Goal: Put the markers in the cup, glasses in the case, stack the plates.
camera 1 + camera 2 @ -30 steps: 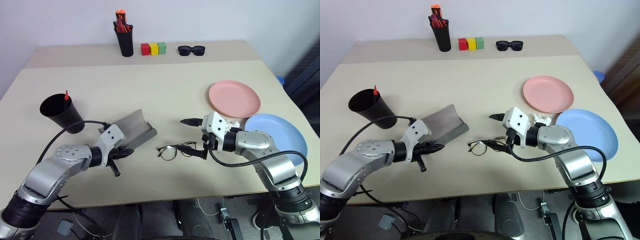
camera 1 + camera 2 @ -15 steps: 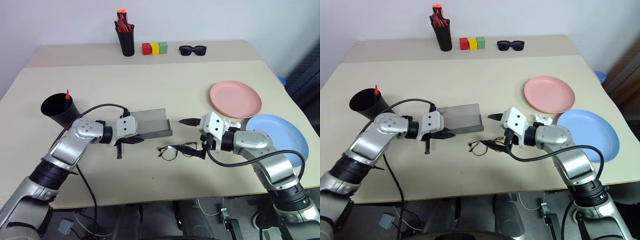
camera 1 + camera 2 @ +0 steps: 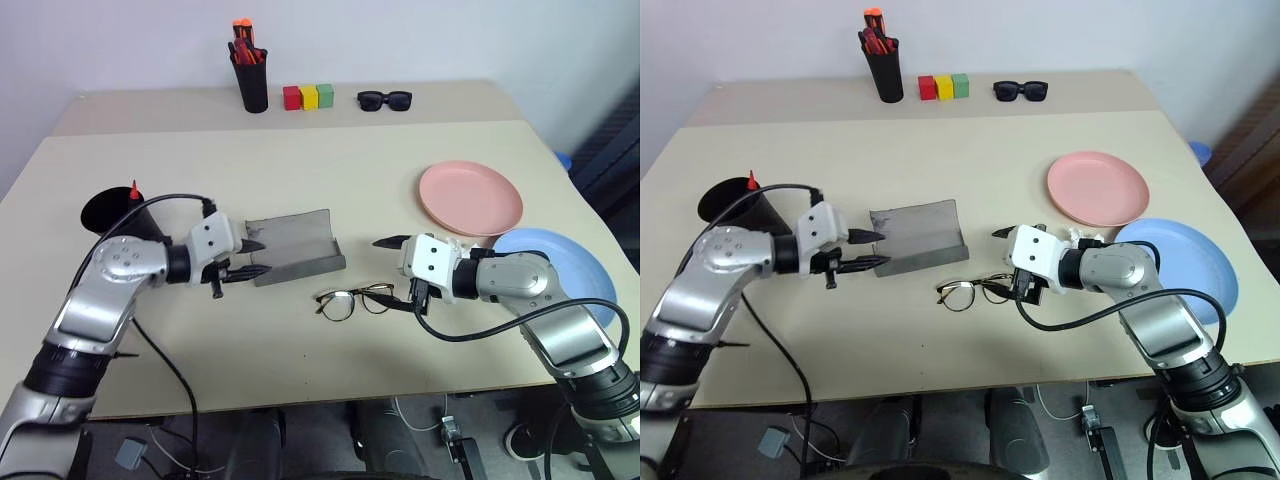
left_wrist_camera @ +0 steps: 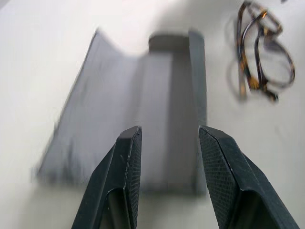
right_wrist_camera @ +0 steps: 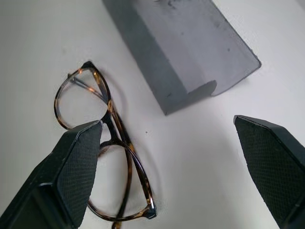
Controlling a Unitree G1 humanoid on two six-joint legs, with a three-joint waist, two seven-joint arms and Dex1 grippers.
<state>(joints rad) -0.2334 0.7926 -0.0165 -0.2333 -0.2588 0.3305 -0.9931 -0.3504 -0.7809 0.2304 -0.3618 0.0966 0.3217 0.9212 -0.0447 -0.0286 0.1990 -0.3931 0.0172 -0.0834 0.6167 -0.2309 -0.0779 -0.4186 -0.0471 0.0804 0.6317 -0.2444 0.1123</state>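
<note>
A: Starting at the left, what sits on the bench (image 3: 300,170)?

B: The black cup (image 3: 112,208) is near the left edge with one marker (image 3: 133,190) in it, red tip up. Just to its right is the left pincer (image 3: 250,258), its two fingers parted and holding nothing. Their tips sit at the left end of the case (image 3: 292,258), apart from it.

A: And the case itself?

B: It lies open on the bench, grey, its inside facing up, in the middle-left. In the left wrist view the case (image 4: 143,109) is just beyond the black fingers (image 4: 125,162).

A: Where are the glasses?

B: The glasses (image 3: 352,299) lie flat on the bench just beside the case's near right corner, not touching it, arms folded. The right pincer (image 3: 400,272) is at their right end, jaws spread wide, gripping nothing. In the right wrist view one finger hangs over a lens; I cannot tell whether it touches the frame.

A: Further right?

B: The pink plate (image 3: 470,198) and the blue plate (image 3: 560,262) lie side by side, unstacked, the blue nearer the right edge.

A: And at the back?

B: A taller pen cup (image 3: 250,82) with more markers, three coloured blocks (image 3: 308,96), and black sunglasses (image 3: 384,99).
</note>
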